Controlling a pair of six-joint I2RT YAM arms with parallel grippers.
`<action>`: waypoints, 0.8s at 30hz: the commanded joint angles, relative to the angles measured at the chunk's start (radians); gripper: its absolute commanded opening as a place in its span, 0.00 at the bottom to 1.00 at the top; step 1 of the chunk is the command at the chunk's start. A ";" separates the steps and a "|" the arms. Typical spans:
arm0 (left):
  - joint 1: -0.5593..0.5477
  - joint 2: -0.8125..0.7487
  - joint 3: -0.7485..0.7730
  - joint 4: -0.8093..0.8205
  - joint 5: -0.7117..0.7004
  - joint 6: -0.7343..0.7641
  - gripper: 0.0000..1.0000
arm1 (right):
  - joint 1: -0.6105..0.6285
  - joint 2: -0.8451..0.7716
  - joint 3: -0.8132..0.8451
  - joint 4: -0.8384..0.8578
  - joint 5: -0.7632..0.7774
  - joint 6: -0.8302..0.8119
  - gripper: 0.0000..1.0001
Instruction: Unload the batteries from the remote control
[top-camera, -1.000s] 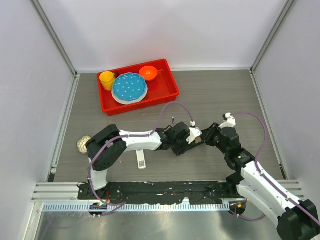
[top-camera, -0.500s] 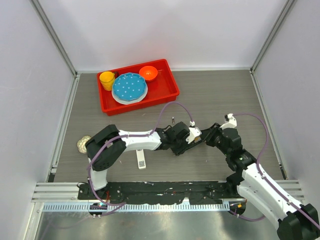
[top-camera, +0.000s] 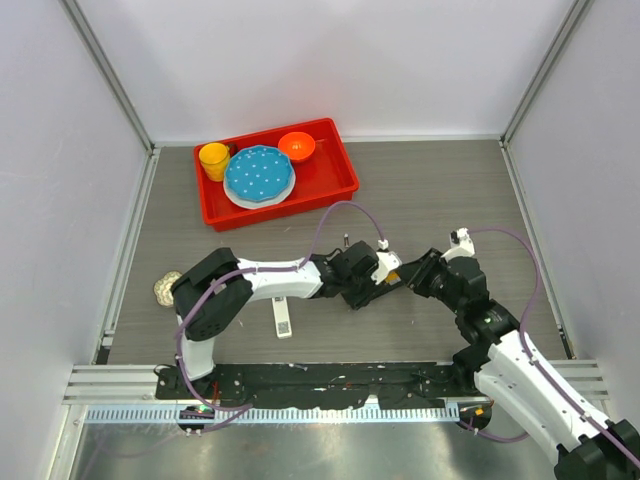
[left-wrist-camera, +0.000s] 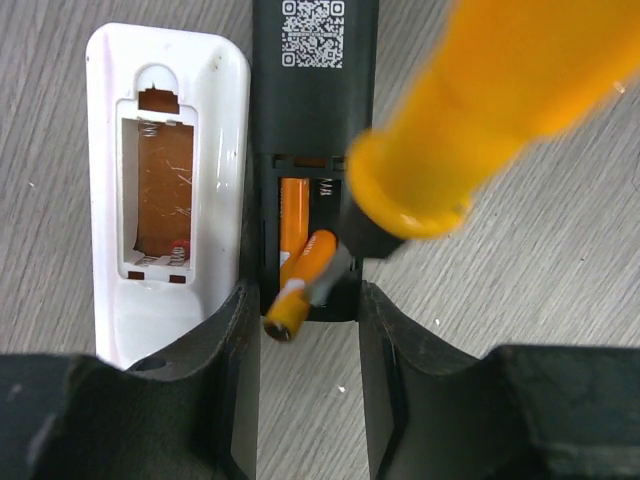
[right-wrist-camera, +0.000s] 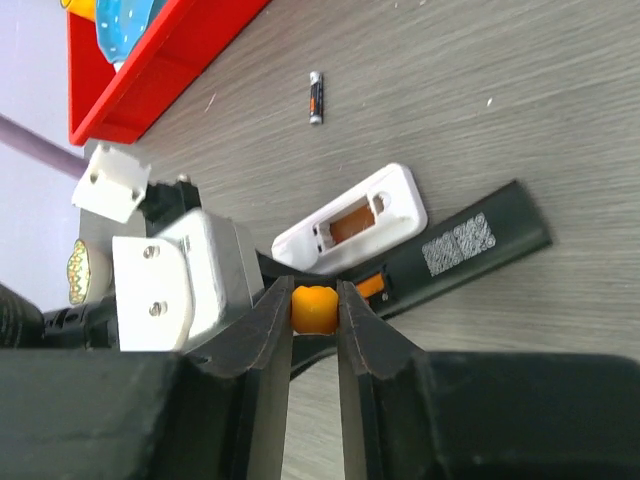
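Observation:
A black remote control (left-wrist-camera: 315, 90) lies back-up with its compartment open, and my left gripper (left-wrist-camera: 305, 300) is shut on its near end. One orange battery (left-wrist-camera: 293, 220) lies in the compartment. A second orange battery (left-wrist-camera: 305, 280) is tilted up and out toward the jaws, with the tip of an orange-handled screwdriver (left-wrist-camera: 480, 110) beside it. My right gripper (right-wrist-camera: 314, 300) is shut on that screwdriver's handle (right-wrist-camera: 314, 308). A white remote (left-wrist-camera: 165, 200) lies next to the black one with its compartment empty. A dark battery (right-wrist-camera: 316, 97) lies loose on the table beyond them.
A red tray (top-camera: 340, 180) at the back left holds a blue plate (top-camera: 258, 173), a yellow cup (top-camera: 213, 159) and an orange bowl (top-camera: 296, 146). A small white piece (top-camera: 283, 318) lies near the left arm, and a pale round object (top-camera: 166, 289) sits by the left wall.
My right gripper has risen slightly, while my left has barely moved. Their grips look the same.

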 joint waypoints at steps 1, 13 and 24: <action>0.008 0.074 -0.012 -0.041 0.000 -0.010 0.00 | 0.020 -0.036 0.104 0.041 -0.179 0.085 0.01; 0.010 0.065 -0.019 -0.036 0.018 -0.012 0.00 | 0.021 -0.016 0.098 -0.006 -0.032 -0.007 0.01; 0.010 -0.012 -0.069 0.025 0.107 -0.019 0.55 | 0.021 0.055 0.116 0.013 0.089 -0.093 0.01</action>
